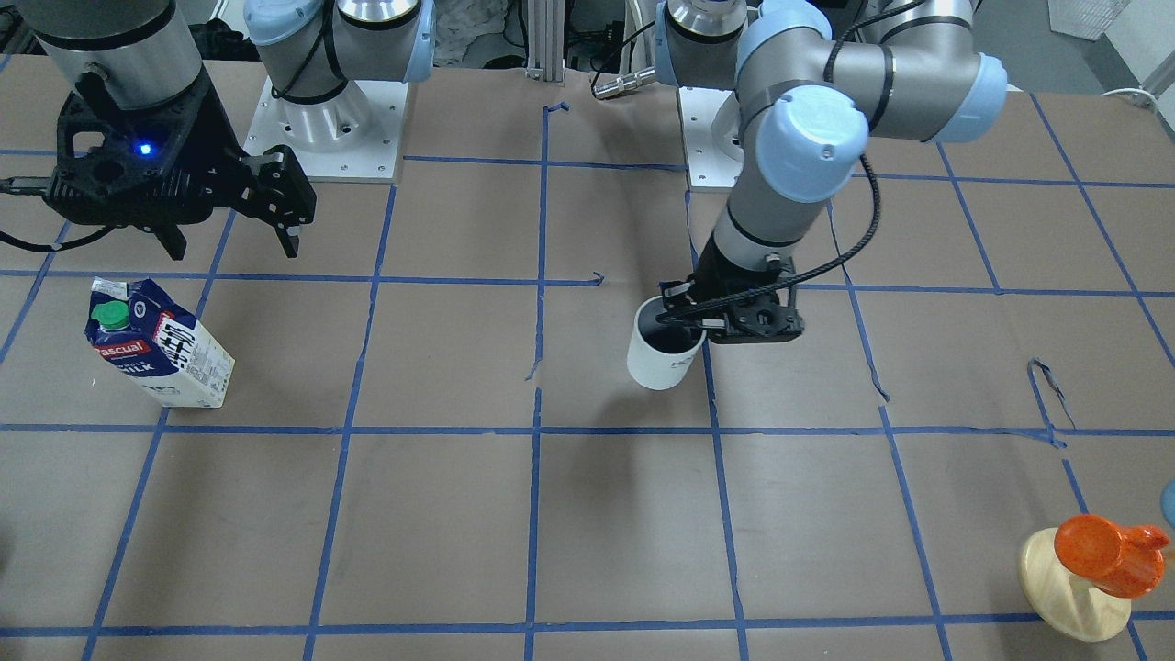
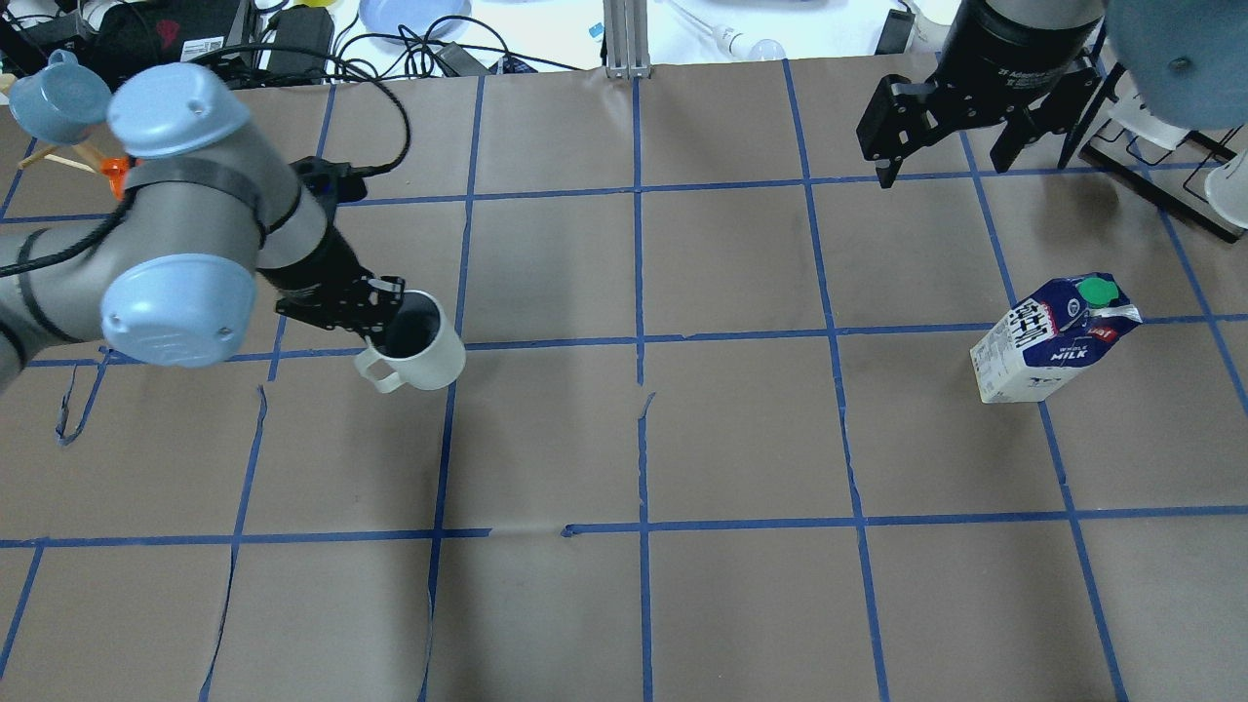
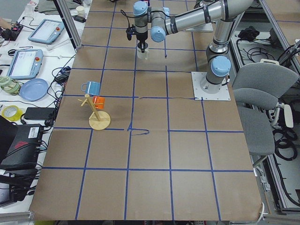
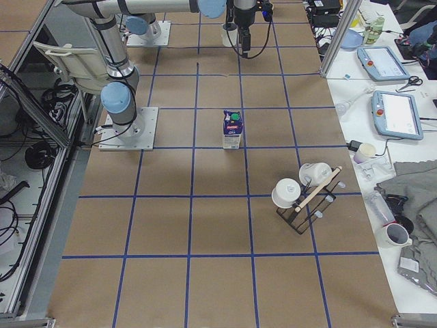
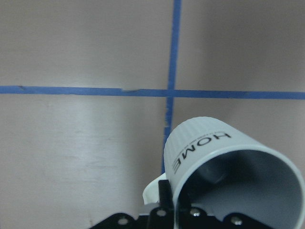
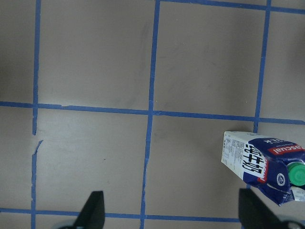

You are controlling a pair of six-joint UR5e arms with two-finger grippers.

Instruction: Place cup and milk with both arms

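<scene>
The white cup point(image 2: 421, 353), with "HOME" lettering in the left wrist view point(image 5: 205, 148), hangs tilted from my left gripper point(image 2: 385, 327). The gripper is shut on its rim, one finger inside and one outside. The cup is well above the brown paper near the table's middle-left, and also shows in the front view point(image 1: 661, 353). The milk carton point(image 2: 1053, 336) stands upright on the right side; it also shows in the front view point(image 1: 161, 344) and the right wrist view point(image 6: 264, 164). My right gripper point(image 2: 942, 174) is open and empty, raised well above the table and beyond the carton.
An orange cup on a wooden stand point(image 1: 1097, 560) and a blue cup point(image 2: 58, 93) sit at the far left corner. A black rack with white mugs point(image 4: 307, 191) stands at the far right. Blue tape lines grid the brown paper point(image 2: 634, 439).
</scene>
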